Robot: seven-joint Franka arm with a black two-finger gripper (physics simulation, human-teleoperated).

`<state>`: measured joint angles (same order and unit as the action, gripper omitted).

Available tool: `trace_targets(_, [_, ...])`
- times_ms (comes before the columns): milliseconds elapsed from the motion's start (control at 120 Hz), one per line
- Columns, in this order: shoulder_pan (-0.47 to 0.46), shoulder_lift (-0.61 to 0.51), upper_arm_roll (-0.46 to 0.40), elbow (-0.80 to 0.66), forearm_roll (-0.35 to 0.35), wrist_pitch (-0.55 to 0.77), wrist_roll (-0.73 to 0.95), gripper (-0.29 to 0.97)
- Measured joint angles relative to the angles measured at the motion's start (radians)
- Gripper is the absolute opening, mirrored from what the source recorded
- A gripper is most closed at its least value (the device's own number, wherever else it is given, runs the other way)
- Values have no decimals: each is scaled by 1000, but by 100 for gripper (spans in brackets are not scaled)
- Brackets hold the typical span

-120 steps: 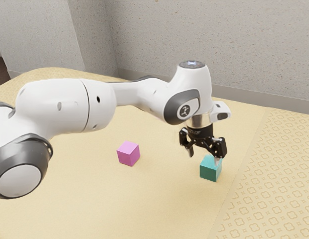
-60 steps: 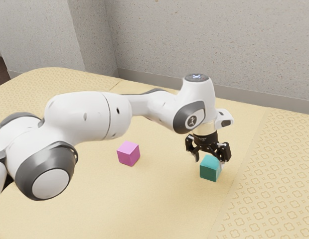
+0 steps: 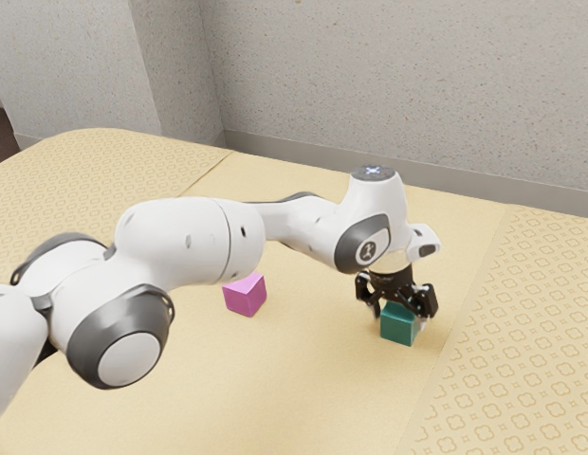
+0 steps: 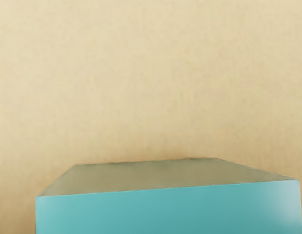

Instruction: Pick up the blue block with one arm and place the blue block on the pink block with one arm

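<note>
Low over the table point(image 3: 303, 398), toward the exterior view's right side and close to where the plain top meets the patterned strip, the gripper point(image 3: 398, 303) hangs with its jaws spread wider than the blue block point(image 3: 400, 328). One jaw stands on each side of the block's upper part, with no visible squeeze, so it has hold of nothing yet. The blue block sits flat on the table directly under the hand. In the wrist view its top face and one side wall point(image 4: 165, 209) loom right beneath the camera, square to it, which suggests the hand is well centred. It appears to be a small rigid cube with smooth, flat, parallel faces: probably light, not fragile, and unlikely to deform, though a smooth face could slip if pinched only at its top edge. The sound hold would be across two opposite side faces, around mid-height, with the pads flat against them and not on the corners. The pink block point(image 3: 245, 295) rests on the table well apart, toward the exterior view's left, partly behind the arm point(image 3: 275, 227). Its flat top looks like a fair landing, yet no wider than the blue block, so placement will need care.
</note>
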<state>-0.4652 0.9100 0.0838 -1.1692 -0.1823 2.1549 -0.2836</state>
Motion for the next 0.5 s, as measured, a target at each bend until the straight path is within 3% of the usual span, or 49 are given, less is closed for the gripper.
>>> trace_targets(100, [8,14,-8,17,0,8,1,66])
trace_targets(283, [17,26,-21,23,11,23,3,42])
trace_targets(500, [15,12,-16,23,70,20,3,33])
